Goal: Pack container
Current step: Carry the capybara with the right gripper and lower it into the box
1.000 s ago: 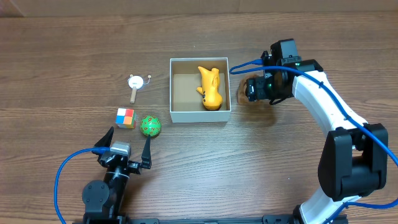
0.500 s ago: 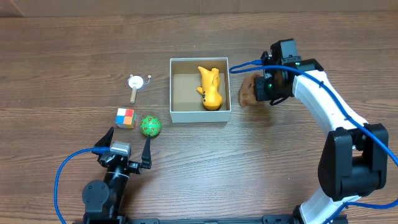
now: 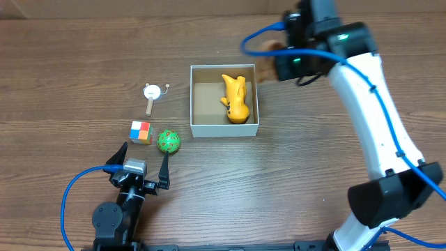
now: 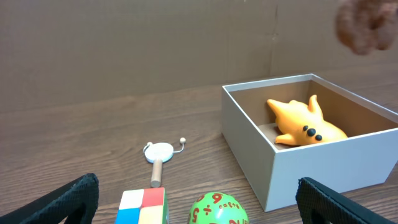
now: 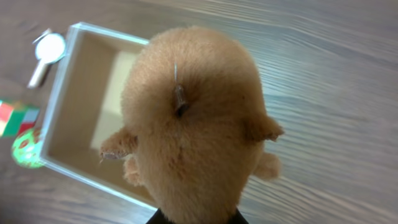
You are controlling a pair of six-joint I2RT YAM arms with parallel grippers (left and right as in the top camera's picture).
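Brown plush toy (image 5: 193, 124) hangs in the right tool (image 3: 287, 61), clear of the worktop (image 3: 313, 174) and near the far right corner of the container (image 3: 224, 130). You can't see the fingers themselves, since the fur covers them in the wrist view, but the toy is airborne, so read that tool as clamped on it. The container sits mid-worktop, upright and open-topped. From the right tool it lies toward the robot's left and a bit nearer the base, so that's the way the carry needs to go. Inside, a yellow toy (image 3: 235, 97) takes the right half, long axis running far-to-near along the right wall. The bare brown floor is the left half, so you prob. want the plush over that side before letting go. The left tool (image 3: 143, 162) sits spread open and empty, low by the base, w/ a green ball (image 3: 168, 141) and a colour cube (image 3: 140, 132) just ahead of it and a small white round thing on a wooden stick (image 3: 153, 93) further out. That arm is nearer those three. Hard to read: overhead, arm and blue cable (image 3: 261, 38) cover most of the plush. In the right wrist view the plush blocks the yellow toy and the box's near right part. What animal the plush is, can't tell.
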